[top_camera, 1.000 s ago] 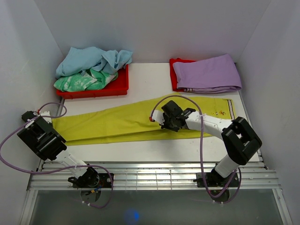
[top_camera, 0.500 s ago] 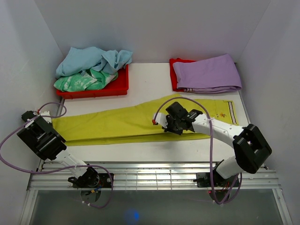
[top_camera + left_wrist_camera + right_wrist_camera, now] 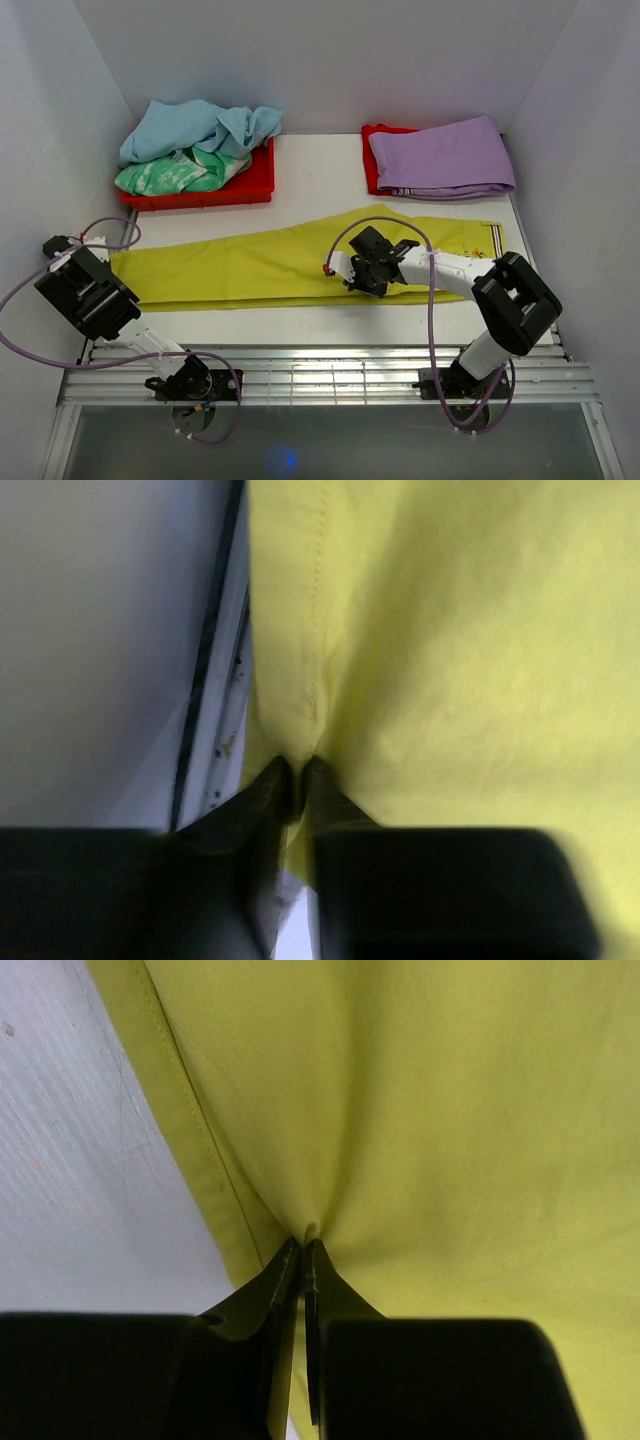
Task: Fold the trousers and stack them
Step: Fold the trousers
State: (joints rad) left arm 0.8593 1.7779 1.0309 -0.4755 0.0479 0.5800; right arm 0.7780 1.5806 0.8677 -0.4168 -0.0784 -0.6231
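The chartreuse-yellow trousers (image 3: 240, 265) lie stretched flat across the table, waist end to the right. My left arm (image 3: 85, 290) stands over their left end. In the left wrist view the left gripper (image 3: 298, 768) pinches a small ridge of the yellow cloth (image 3: 460, 630) beside the table's left edge, its jaws almost together. My right gripper (image 3: 350, 272) rests on the trousers near the middle of their front edge. In the right wrist view the right gripper (image 3: 303, 1247) is shut on a small fold of cloth (image 3: 450, 1110) just inside the hem.
A red tray (image 3: 190, 200) at the back left holds a light blue garment (image 3: 195, 125) and a green-patterned one (image 3: 165, 175). A folded lilac garment (image 3: 440, 155) lies on a red tray at the back right. White walls enclose three sides.
The right gripper has shifted a little toward the near edge with the cloth, its elbow swinging right and back. The left arm has barely moved.
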